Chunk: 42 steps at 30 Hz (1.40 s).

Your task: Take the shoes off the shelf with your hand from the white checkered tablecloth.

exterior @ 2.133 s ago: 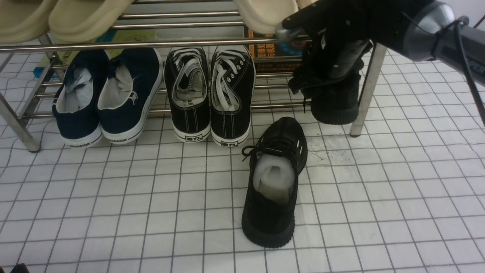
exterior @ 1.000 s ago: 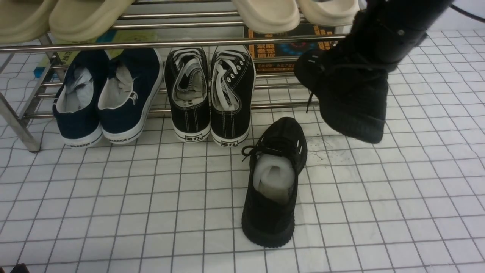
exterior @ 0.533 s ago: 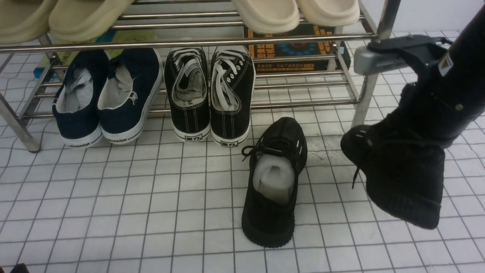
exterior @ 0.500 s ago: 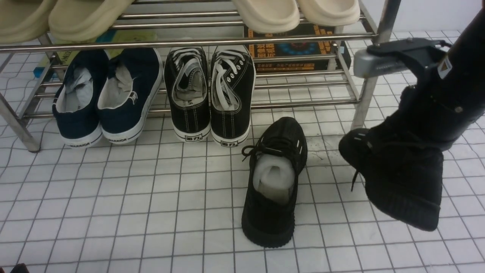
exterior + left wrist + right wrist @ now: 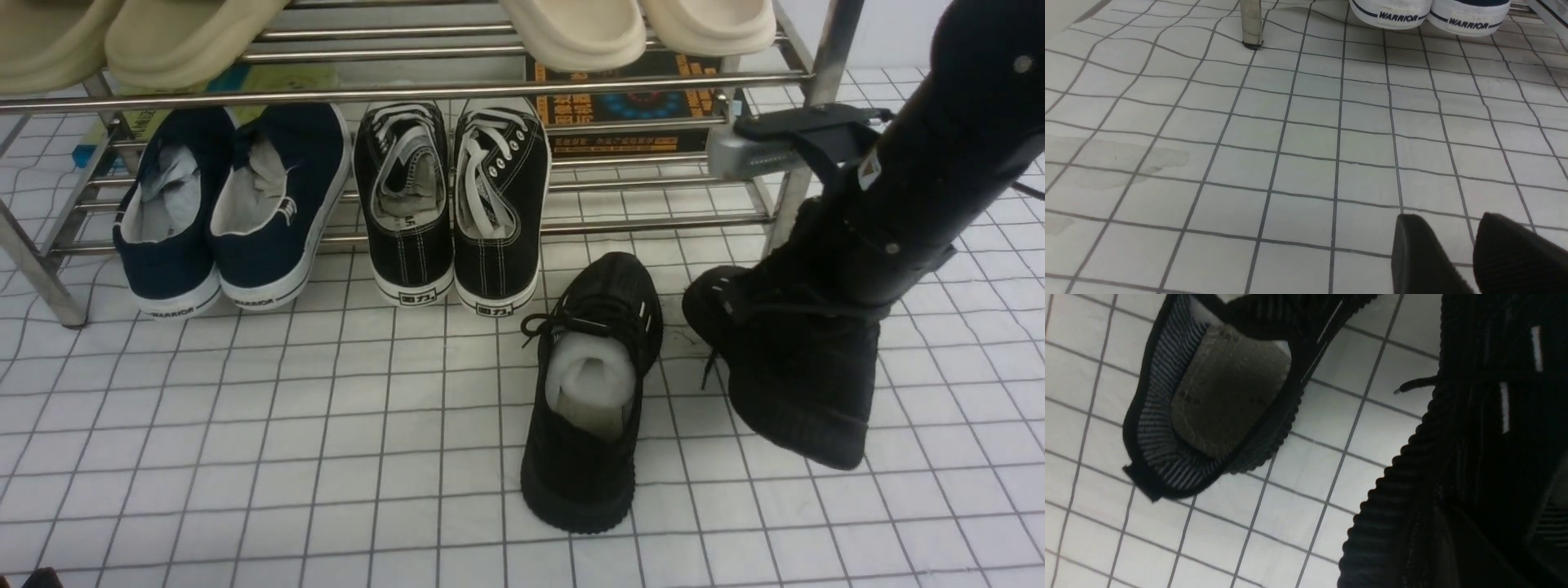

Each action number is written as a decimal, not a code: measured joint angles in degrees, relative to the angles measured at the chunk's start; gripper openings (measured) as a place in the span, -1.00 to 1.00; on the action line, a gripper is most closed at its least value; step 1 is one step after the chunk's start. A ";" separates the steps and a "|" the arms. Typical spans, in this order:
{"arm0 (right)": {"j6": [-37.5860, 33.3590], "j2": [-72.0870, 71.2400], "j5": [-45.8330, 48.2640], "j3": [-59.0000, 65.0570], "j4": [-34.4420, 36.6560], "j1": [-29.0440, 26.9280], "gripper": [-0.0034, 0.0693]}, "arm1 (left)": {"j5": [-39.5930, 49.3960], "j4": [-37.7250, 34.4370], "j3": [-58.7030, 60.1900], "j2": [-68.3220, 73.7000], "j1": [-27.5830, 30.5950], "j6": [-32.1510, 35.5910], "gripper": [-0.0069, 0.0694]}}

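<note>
Checkered cloth spread before the shelf. One shoe lay on it; the other shoe, probably light and floppy, hung tilted just right of it, clamped at its collar by the right gripper. Left fingers stood slightly parted, empty.

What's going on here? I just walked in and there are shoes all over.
The right gripper holds one all-black sneaker, tilted, in front of the shelf at its right leg. It is beside its mate, which already lies on the white checkered tablecloth. Whether the held shoe touches the cloth is unclear. The left gripper hangs open and empty over bare cloth. The navy slip-ons and white-laced sneakers rest on the lower tier.
</note>
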 joint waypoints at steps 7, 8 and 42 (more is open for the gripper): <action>-0.05 4.07 -2.19 0.00 2.66 0.00 -0.83 | 0.00 0.00 0.00 0.00 0.00 0.00 -0.19; -0.05 4.97 -2.19 0.00 3.79 0.00 -0.81 | 0.00 0.00 0.00 0.00 0.00 0.00 -0.19; -9.23 -30.79 9.70 1.81 7.64 0.00 -0.95 | 0.00 0.00 0.00 0.00 0.00 0.00 -0.19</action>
